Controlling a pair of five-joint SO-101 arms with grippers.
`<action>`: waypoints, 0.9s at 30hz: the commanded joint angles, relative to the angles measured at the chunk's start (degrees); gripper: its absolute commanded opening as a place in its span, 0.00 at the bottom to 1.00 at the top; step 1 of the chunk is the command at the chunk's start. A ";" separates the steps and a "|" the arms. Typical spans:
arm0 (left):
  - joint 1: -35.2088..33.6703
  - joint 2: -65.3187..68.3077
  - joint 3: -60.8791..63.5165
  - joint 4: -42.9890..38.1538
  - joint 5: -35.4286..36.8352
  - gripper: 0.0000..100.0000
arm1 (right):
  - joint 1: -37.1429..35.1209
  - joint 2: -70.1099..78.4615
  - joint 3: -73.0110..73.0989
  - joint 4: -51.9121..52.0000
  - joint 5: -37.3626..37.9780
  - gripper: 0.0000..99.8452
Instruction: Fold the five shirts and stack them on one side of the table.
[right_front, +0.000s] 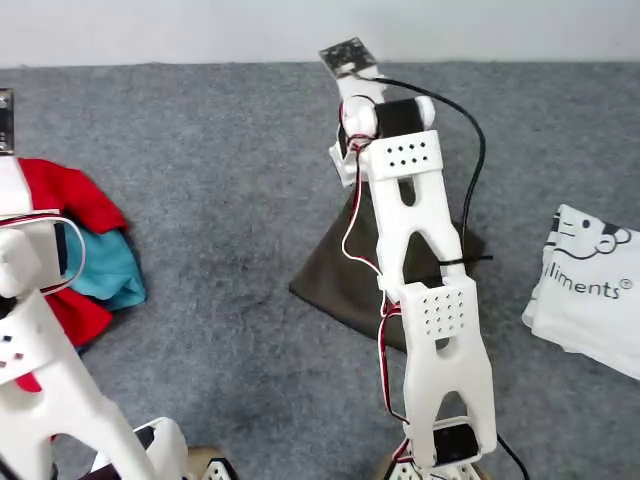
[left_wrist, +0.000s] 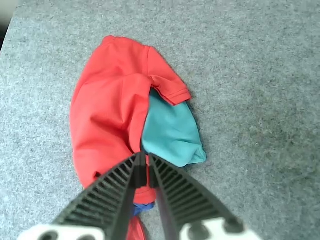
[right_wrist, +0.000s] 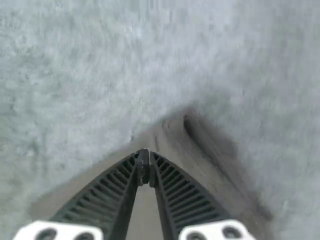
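A grey felt table (right_front: 220, 150) seen from above: at its middle, the right gripper (right_wrist: 144, 167) is closed and empty above a brown shirt (right_front: 340, 280), whose cloth lies on the table below the tips. At the left edge, the left gripper (left_wrist: 142, 170) is closed tip to tip over a crumpled red shirt (left_wrist: 105, 110) that partly covers a teal shirt (left_wrist: 172, 130) – whether it grips cloth is unclear. A folded white shirt (right_front: 590, 290) lies at the right edge.
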 joint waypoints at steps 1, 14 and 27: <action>-0.18 -1.41 -0.31 1.05 -0.35 0.02 | 1.89 -2.42 -1.58 3.47 -8.53 0.01; -0.18 -1.41 -0.31 1.05 -0.53 0.02 | 0.75 -33.89 41.76 3.12 -37.63 0.18; -0.18 -1.32 -0.31 0.97 -0.53 0.02 | 5.23 -38.20 70.24 -17.89 -49.41 0.50</action>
